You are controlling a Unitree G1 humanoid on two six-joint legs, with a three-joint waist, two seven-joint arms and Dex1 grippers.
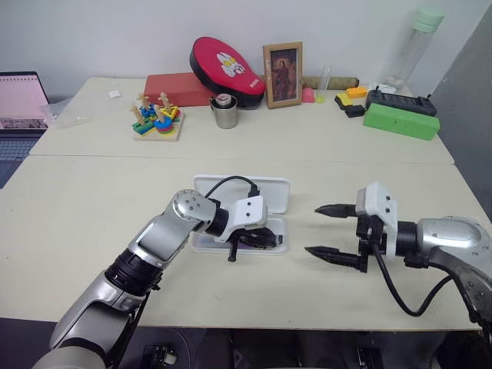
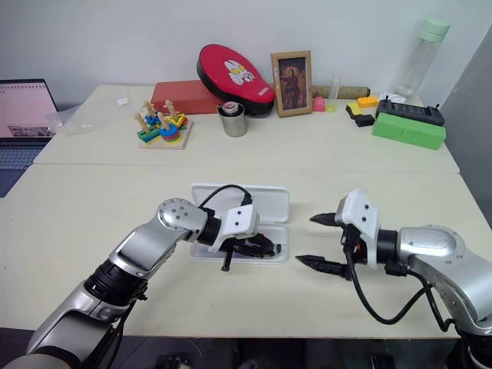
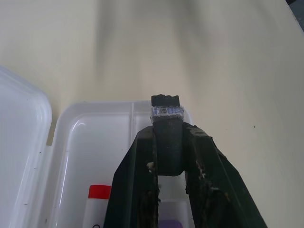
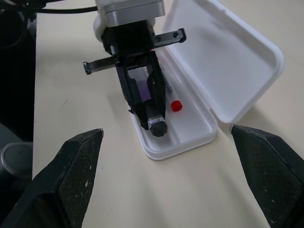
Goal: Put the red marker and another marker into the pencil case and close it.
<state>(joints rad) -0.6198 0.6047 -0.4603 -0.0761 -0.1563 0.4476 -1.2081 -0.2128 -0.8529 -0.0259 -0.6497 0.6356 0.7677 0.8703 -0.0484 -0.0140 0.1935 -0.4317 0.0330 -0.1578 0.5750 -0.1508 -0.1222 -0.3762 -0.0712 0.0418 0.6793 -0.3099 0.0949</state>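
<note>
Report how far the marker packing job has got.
Done: the red marker lies in the open pencil case. In hand: the left claw is shut on the lavender marker, holding it over the tray. Left: release that marker and close the lid, which lies flat open. The right claw waits open beside the case.

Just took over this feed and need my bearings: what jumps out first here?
The white pencil case lies open mid-table, lid flat behind it, with the red marker already in the tray. The left end effector is shut on the purple marker, lowering it into the tray. The right end effector hangs wide open just right of the case.
</note>
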